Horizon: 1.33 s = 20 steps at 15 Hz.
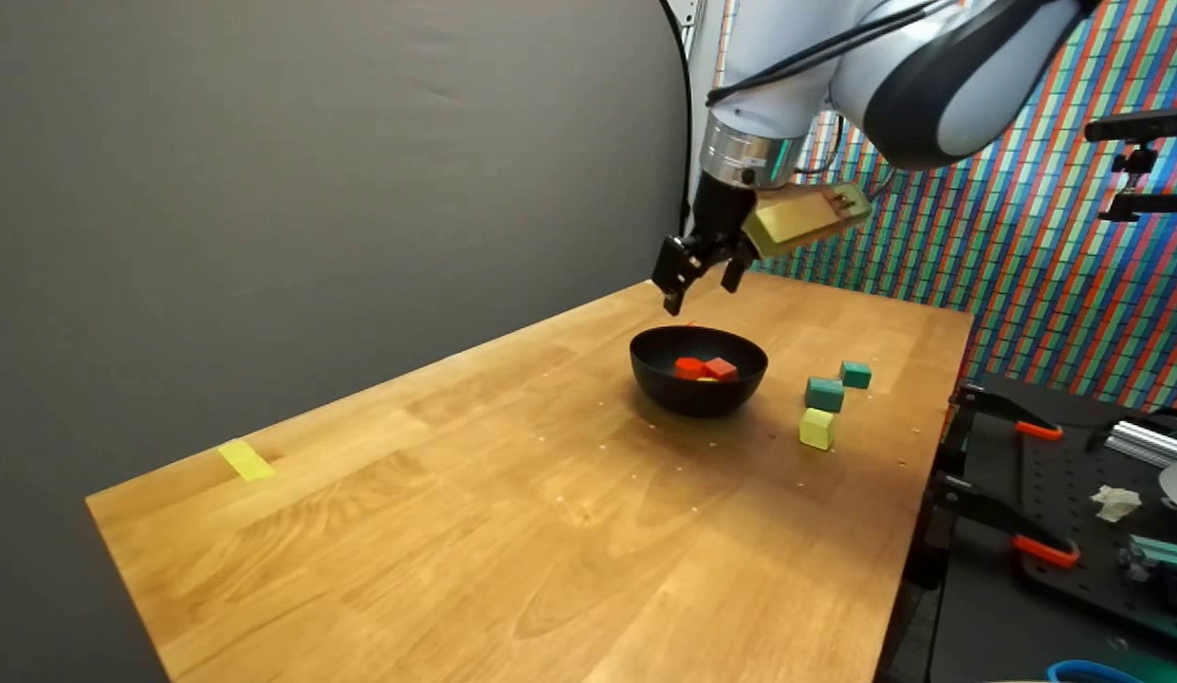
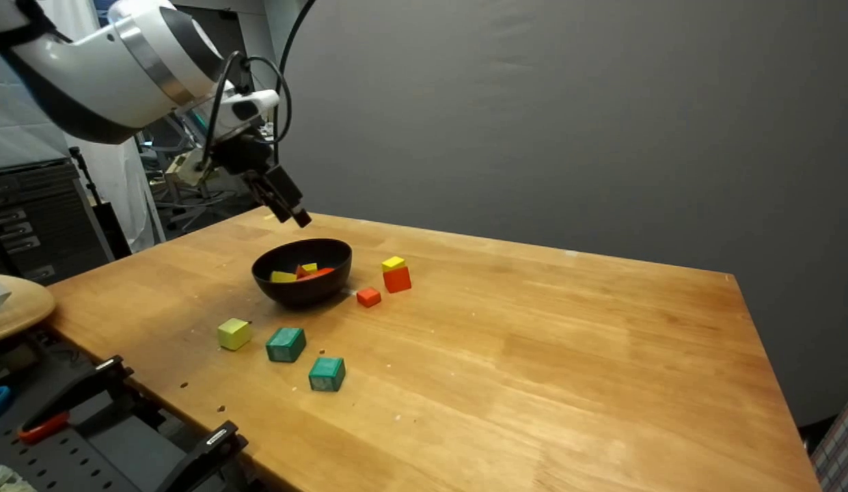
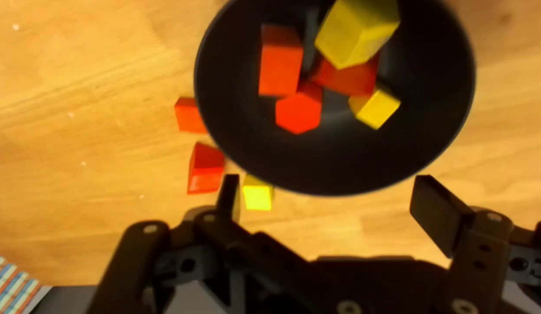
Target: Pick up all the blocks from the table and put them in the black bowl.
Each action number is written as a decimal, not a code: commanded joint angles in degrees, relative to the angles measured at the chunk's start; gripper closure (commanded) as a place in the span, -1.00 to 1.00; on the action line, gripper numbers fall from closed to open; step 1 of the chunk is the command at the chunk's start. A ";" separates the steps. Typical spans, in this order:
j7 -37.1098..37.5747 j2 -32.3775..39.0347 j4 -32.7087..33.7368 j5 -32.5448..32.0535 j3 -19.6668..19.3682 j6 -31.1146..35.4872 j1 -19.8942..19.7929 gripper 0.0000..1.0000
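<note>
Holding blocks (image 3: 279,65), the black bowl (image 1: 699,398) sits lower than the pincer (image 1: 702,293)

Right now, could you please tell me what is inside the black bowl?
In the wrist view, the black bowl holds at least three red blocks and two yellow blocks. One yellow block partly covers a red one; whatever lies beneath the blocks cannot be seen.

Table (image 1: 474,550): you're looking at light grained wood.
Black bowl (image 1: 699,400): it's standing upright on your table.
Red blocks (image 2: 397,279): two are resting near your bowl.
Yellow block (image 3: 258,196): it's lying beside the larger red one.
Green blocks (image 2: 285,345): two are sitting near a yellow-green block (image 2: 234,334).
Yellow strip (image 1: 247,460): it's lying flat by an edge, well apart.
</note>
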 commanded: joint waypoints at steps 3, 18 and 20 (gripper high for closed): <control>-6.44 7.47 14.63 9.35 7.04 -2.07 -15.57 -1.00; 6.53 13.59 17.51 -1.88 7.71 -6.28 -23.46 -1.00; 6.98 14.03 16.73 -0.14 12.00 -9.01 -26.49 -1.00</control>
